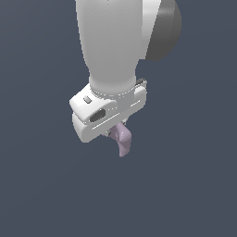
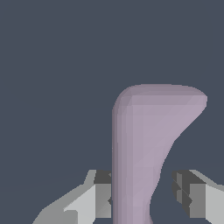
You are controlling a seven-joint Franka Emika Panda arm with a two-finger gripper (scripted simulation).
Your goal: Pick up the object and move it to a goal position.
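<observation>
The object (image 1: 124, 141) is a small pale lilac curved lump that hangs out from under my white gripper (image 1: 118, 131) in the exterior view. In the wrist view the object (image 2: 148, 131) stands between the two grey fingers, its narrow end down in the gripper (image 2: 142, 194) and its wider end pointing away. One finger (image 2: 101, 192) touches its side; a fairly wide gap shows by the other finger (image 2: 192, 192). The gripper appears shut on the object. No marker for a goal position shows in either view.
Only a plain dark blue-grey background shows around the arm in both views. The white arm link (image 1: 115, 41) with its grey joint cap (image 1: 164, 32) fills the upper part of the exterior view.
</observation>
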